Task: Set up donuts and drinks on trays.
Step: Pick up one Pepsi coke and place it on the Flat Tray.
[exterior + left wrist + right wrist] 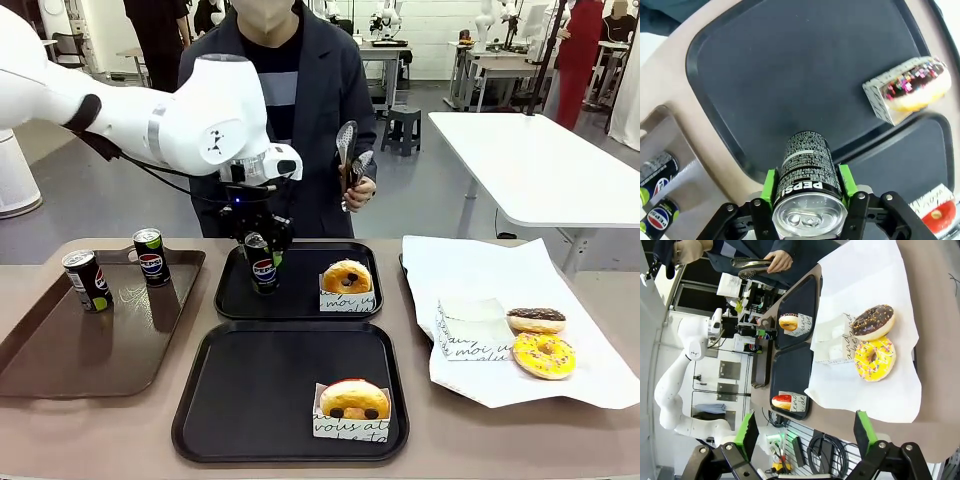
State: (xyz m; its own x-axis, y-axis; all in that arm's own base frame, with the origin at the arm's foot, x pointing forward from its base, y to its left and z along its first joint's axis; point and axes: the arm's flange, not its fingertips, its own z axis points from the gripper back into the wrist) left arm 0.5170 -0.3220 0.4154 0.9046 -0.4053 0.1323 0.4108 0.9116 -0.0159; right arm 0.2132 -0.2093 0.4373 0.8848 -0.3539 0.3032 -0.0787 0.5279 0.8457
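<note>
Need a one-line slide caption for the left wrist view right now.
Left gripper clamps an upright Pepsi can over a black tray that also carries a boxed donut.

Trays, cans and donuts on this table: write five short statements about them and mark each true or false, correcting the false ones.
1. The left tool is shut on a slim black Pepsi can over the far black plastic tray. True.
2. Three cans stand on the long brown tray. False: two upright cans stand there.
3. The far tray and the near black plastic tray each hold one ring donut in a white paper box. True.
4. The yellow sprinkled ring donut lies on the near tray. False: it lies on the white paper sheet, beside a chocolate-iced donut.
5. The right tool holds a donut. False: it is open and empty.
</note>
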